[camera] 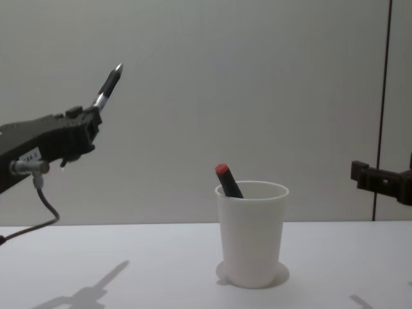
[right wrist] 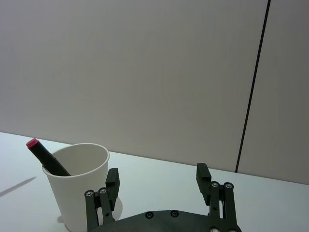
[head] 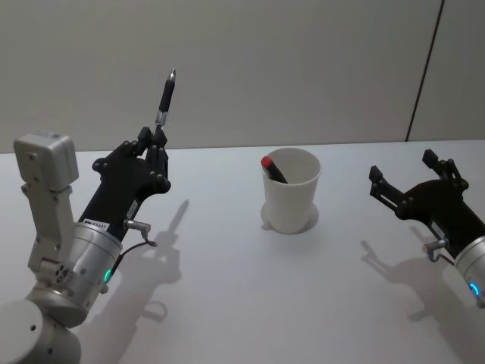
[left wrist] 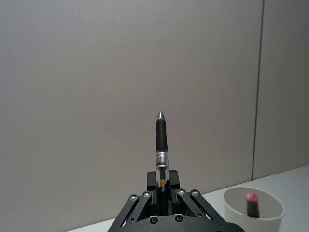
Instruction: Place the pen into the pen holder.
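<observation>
Black pen juts upward, clamped in left pincer.

Light soft and even, falling from overhead. Table bright white and the brightest surface in all views. Wall a flat, evenly lit grey. The wall seam runs straight to the edge of the head view.

Shadows lie on the table, on the near-edge side of what casts them. The left gripper and pen throw a soft-edged grey shape towards the near left corner, with the pen's thin streak distinct. The right gripper throws a paler patch near the right edge.

Pen holder: narrow faint ring of shadow at its base, inner wall a touch greyer than the outer. Small glint on the pen's metal tip. Black gripper bodies read dark, with little surface detail.
</observation>
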Tool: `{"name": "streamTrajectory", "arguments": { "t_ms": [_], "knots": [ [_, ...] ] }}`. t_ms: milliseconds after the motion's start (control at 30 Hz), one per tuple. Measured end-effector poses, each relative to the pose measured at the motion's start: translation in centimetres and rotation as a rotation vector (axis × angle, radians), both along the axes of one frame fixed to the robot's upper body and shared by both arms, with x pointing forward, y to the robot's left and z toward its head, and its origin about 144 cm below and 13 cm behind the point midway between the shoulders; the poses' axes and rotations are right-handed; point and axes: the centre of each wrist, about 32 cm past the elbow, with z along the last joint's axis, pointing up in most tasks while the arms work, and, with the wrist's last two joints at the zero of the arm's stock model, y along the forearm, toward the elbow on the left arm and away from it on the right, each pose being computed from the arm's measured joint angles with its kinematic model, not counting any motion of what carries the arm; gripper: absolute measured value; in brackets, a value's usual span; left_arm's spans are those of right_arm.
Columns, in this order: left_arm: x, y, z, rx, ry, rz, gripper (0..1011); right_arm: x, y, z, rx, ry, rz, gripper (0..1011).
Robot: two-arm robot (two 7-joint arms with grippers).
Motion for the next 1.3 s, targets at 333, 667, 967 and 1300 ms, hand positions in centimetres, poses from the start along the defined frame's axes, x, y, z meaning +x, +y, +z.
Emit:
{"name": "streamTrajectory", "arguments": {
  "t_ms": [333, 667, 967, 1300],
  "knots": [
    [0.4, 0.8, -0.1, -0.023, -0.07, -0.146, 144, 0.0, 0.0, 0.0, 0.0, 0.0, 0.0, 1001],
    [1.0, 1.0, -0.1, -0.029, -0.103, -0.3, 144, 0.0, 0.0, 0.0, 0.0, 0.0, 0.0, 1001],
    [1.7, 0.6, -0.2, -0.026, -0.114, -0.446, 144, 0.0, 0.0, 0.0, 0.0, 0.0, 0.0, 1001],
    [2.7, -0.2, -0.5, -0.02, -0.111, -0.595, 144, 0.0, 0.0, 0.0, 0.0, 0.0, 0.0, 1001]
  ]
}}
